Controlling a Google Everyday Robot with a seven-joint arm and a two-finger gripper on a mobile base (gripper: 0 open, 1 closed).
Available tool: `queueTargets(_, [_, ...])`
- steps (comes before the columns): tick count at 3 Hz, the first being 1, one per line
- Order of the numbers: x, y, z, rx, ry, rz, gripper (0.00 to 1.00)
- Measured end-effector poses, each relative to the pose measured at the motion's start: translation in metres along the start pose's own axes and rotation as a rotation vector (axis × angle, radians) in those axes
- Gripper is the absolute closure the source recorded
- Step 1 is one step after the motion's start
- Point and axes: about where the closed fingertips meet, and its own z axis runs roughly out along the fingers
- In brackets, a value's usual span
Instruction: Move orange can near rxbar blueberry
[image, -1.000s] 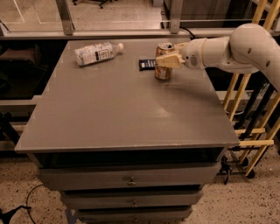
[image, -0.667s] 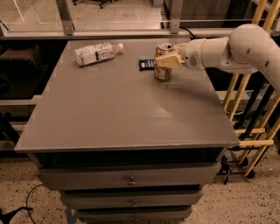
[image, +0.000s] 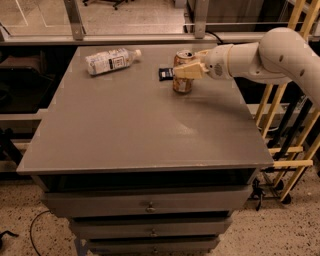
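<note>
The orange can (image: 182, 83) stands upright on the grey table (image: 140, 125) at the back right, its silver top showing. The rxbar blueberry (image: 165, 73), a small dark flat bar, lies just left of and behind the can, partly hidden by it. My gripper (image: 187, 70) reaches in from the right on a white arm, and its pale fingers are open around the upper part of the can.
A clear plastic bottle (image: 110, 60) with a white label lies on its side at the back left. Wooden racks (image: 285, 130) stand to the right of the table. Drawers (image: 150, 205) sit below the tabletop.
</note>
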Motion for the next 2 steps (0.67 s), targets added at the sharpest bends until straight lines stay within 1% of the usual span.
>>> queueTargets(1, [-0.0001, 0.0014, 0.0022, -0.004, 0.0, 0.0, 0.05])
queueTargets(2, [-0.0002, 0.0024, 0.0039, -0.007, 0.0, 0.0, 0.0])
